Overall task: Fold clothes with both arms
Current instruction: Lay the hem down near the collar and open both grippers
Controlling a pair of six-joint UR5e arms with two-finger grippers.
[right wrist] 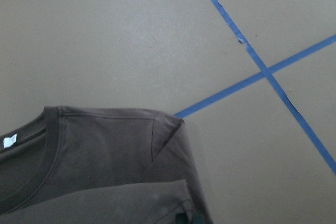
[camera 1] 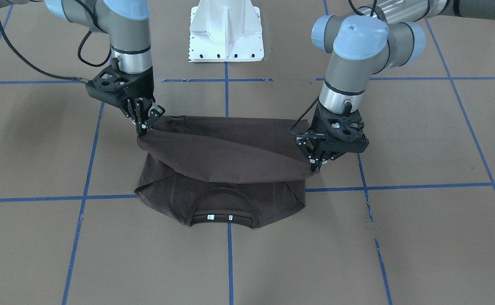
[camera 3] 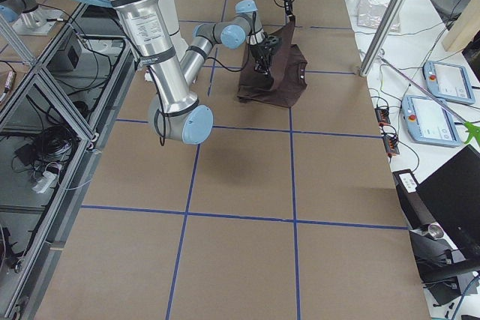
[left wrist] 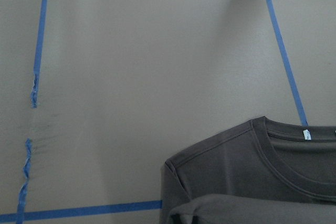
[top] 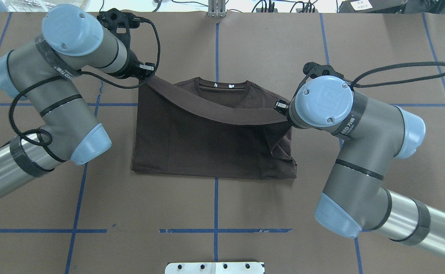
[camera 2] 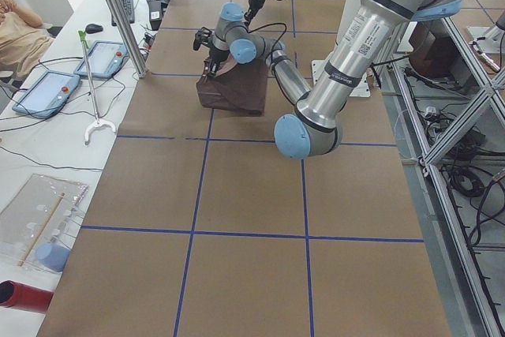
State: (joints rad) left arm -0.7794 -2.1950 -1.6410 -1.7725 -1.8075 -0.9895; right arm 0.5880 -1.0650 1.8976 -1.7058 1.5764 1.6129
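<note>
The shirt is seen at the centre of the front-facing view, on the brown table. Its collar is turned toward the lower edge of the frame, and two white tags are shown inside it. The collar end is laid flat on the table. One edge of the cloth is raised above it and stretched as a sagging band between the two grippers.

The left gripper, at the right of that frame, is clamped on the band's right end, its jaws narrowed onto the cloth. The right gripper, at the left and a little higher in the frame, is clamped in the same way on the band's left end.

In the overhead view the raised edge is seen running from the shirt's upper left corner down to the right, just below the collar.

A white base is seen at the top centre of the front-facing view. Blue tape lines are laid as a grid over the table.
</note>
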